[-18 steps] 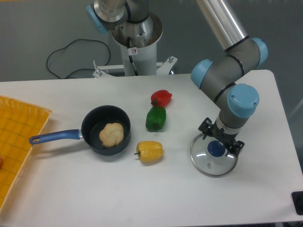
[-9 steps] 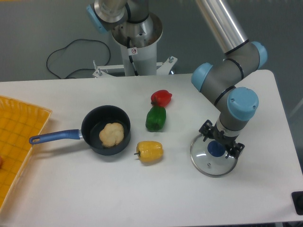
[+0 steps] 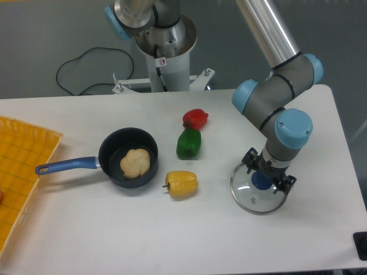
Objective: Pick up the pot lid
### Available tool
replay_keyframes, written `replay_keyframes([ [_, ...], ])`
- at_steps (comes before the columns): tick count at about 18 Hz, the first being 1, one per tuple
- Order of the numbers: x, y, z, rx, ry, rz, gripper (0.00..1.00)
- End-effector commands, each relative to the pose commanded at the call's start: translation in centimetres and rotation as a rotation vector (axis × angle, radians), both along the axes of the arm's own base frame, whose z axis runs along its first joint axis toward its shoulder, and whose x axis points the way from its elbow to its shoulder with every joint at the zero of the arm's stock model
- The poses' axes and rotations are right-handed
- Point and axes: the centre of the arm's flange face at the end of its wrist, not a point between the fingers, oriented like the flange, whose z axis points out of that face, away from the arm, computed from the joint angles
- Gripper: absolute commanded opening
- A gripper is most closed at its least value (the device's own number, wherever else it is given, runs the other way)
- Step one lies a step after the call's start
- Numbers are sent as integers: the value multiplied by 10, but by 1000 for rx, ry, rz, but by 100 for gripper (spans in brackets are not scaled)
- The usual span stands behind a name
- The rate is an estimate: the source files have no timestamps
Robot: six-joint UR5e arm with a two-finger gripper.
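Observation:
The pot lid, a clear glass disc with a metal rim [image 3: 259, 211], lies flat on the right part of the table. Its round dark blue knob [image 3: 262, 181] shows near the lid's centre. Over the lid's upper right half is my gripper [image 3: 268, 171], pointing down with its fingers spread, one on the upper left and one on the right of the knob. Part of the lid is hidden behind it. Whether the fingers touch the knob I cannot tell.
Left of the lid are a yellow pepper [image 3: 181, 183], a green pepper [image 3: 188, 143] and a red pepper [image 3: 195, 119]. A black pan [image 3: 109, 150] with a blue handle holds a tan round item. An orange crate [image 3: 26, 154] stands at the left edge.
The arm's wrist has come down a little and tilted, and the gripper sits slightly lower over the lid. The lid and the other objects have stayed where they were.

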Motion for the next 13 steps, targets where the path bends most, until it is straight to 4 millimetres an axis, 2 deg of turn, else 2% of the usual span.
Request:
replay_keyframes([
  [6,0,0,0,0,0,-20,65],
  [13,1,0,0,-2,1,-37,51],
])
